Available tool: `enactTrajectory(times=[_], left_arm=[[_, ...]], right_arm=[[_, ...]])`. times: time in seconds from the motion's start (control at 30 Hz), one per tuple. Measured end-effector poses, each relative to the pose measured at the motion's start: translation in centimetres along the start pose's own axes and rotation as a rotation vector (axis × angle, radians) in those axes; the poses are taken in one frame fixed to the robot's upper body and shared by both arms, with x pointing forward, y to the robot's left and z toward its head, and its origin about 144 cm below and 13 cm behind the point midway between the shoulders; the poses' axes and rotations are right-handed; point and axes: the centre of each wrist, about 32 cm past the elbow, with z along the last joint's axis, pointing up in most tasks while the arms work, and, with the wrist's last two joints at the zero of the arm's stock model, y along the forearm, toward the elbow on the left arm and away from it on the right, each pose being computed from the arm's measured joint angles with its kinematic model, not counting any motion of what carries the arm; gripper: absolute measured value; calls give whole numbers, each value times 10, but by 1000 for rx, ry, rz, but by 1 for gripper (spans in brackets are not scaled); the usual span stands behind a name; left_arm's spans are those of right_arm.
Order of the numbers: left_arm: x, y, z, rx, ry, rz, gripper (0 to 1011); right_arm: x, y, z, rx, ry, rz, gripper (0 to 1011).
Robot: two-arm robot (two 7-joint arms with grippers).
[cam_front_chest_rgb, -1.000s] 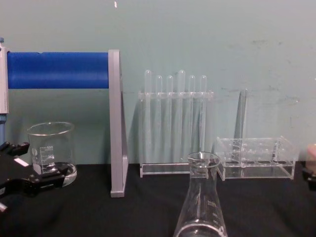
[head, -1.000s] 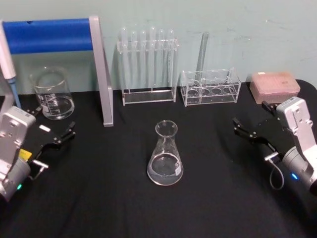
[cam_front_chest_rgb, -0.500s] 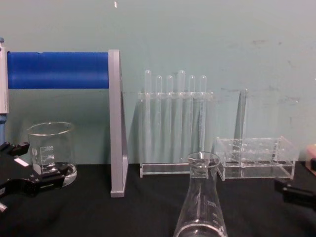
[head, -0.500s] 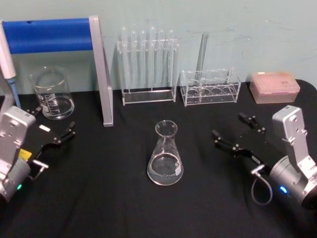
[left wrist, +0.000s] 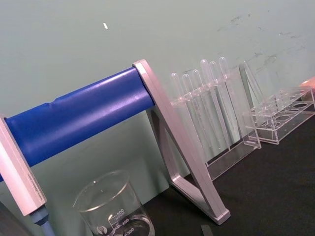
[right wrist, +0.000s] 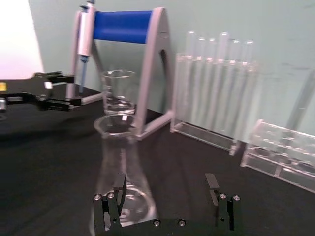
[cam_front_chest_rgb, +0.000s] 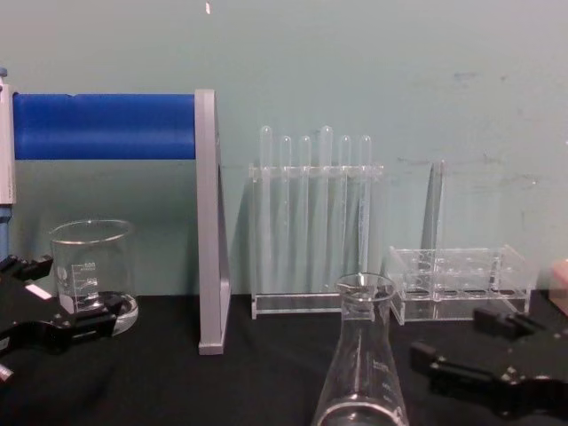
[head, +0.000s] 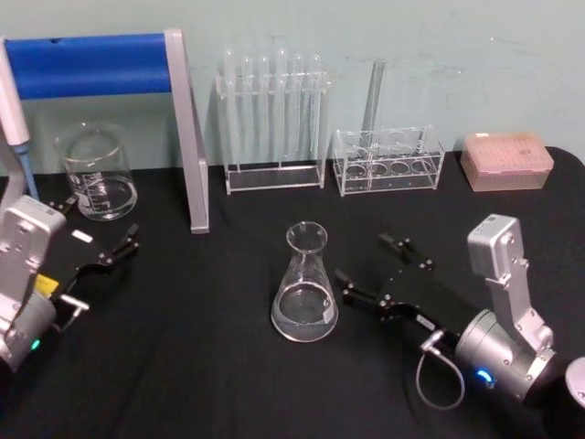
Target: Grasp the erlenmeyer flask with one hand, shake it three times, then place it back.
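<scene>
So the whole thing sits on a black cloth-covered table [head: 192, 375] pushed against a plain teal wall [head: 475, 55]. Along the far edge, left to right: a pipette stand with a blue bar [head: 91, 64], a glass beaker [head: 96, 174], a tall test tube rack [head: 272, 119], a low rack [head: 388, 163] with one tube in it, and a pink tip box [head: 507, 160].

The erlenmeyer flask [head: 304, 288] stands upright on the cloth, mid-table, nothing gripping it. The right gripper [head: 362, 257] is just right of it with its fingers spread wide. The nearer fingertip is a little to the right of the flask's upper body, and it isn't touching. From the right wrist camera the flask stands in front of one finger, not in the gap between the two. The left gripper [head: 103, 217] is parked over at the left, near the beaker, fingers apart too.

Hard-to-see bits: the chest camera cuts off the flask's base, the pipette [head: 14, 110] runs off the left edge, and the liquid is barely visible.

Room-wise, there's bare cloth on the near side and left of the flask, and the racks are well behind it.
</scene>
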Motion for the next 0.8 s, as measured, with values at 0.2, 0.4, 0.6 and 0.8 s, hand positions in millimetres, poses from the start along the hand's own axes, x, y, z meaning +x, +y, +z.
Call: enactTrajectory(times=[0.2, 0.4, 0.6, 0.8], left_arm=[[0, 0, 0, 0, 0, 0, 1001], [0, 0, 0, 0, 0, 0, 1001], [0, 0, 0, 0, 0, 0, 1000], [0, 0, 0, 0, 0, 0, 1001]], right_arm=[[-9, 5, -1, 7, 24, 57, 1003], [-12, 10, 0, 12, 27, 81, 1003], [-12, 19, 2, 19, 18, 92, 1003], [-12, 30, 2, 26, 7, 103, 1003]])
